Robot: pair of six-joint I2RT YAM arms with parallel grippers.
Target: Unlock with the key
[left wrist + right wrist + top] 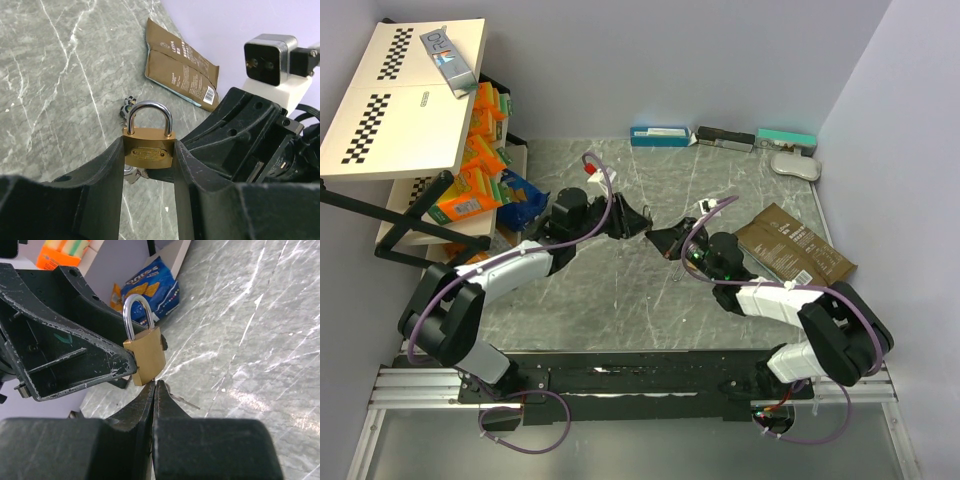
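Two grippers meet over the table (620,310): left gripper (149,145) grasps the padlock (145,357) by its sides, shackle up, in mid-air; right gripper (154,386) is clenched under its base, seemingly on the key (179,399). Best to hold the padlock rigid and twist the key squarely, no sideways pull.

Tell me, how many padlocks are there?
1: the brass padlock with a silver shackle, clamped in the left tool. No other shows, though the cluttered white shelf could hide one.
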